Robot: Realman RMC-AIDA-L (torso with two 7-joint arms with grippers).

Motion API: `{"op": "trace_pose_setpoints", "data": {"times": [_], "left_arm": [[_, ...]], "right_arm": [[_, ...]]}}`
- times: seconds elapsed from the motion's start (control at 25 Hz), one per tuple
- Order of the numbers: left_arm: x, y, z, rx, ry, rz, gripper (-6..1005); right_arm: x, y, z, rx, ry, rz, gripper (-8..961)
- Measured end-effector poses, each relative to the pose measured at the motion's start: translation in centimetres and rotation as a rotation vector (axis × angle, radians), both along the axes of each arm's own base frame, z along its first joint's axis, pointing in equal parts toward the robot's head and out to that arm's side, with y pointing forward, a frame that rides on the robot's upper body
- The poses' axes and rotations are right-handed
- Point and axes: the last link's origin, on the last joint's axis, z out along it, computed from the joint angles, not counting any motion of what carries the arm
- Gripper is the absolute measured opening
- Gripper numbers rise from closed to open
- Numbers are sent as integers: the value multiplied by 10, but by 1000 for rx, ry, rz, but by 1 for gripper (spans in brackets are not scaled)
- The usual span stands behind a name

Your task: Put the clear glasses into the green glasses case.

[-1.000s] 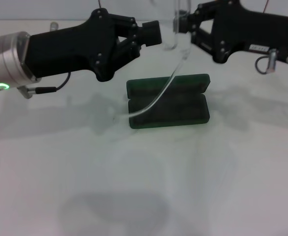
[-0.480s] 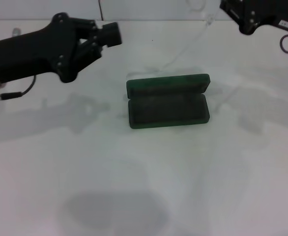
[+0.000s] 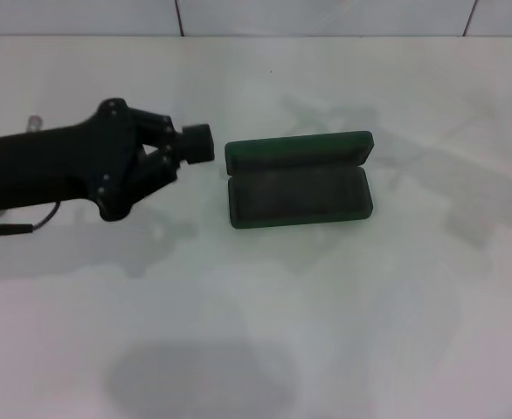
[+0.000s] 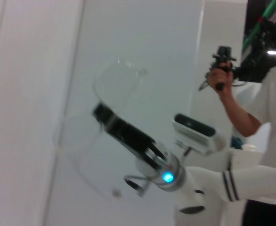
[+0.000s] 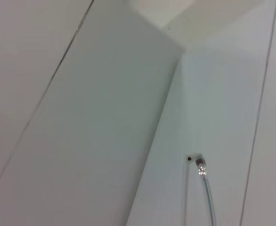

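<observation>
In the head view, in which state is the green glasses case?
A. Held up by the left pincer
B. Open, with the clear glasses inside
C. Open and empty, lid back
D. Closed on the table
C: the green glasses case lies open on the table, its dark lining bare, and the left pincer is beside it, not touching.
</observation>
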Motion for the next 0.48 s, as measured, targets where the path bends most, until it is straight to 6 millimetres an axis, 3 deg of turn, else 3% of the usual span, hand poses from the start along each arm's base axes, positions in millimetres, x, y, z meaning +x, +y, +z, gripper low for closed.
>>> {"op": "trace_pose_setpoints", "data": {"times": [0.48], "left_arm": [[25, -1, -23, -48, -35, -87, 44]], "right_arm": [[-1, -15, 8, -25, 197, 97, 74]]}}
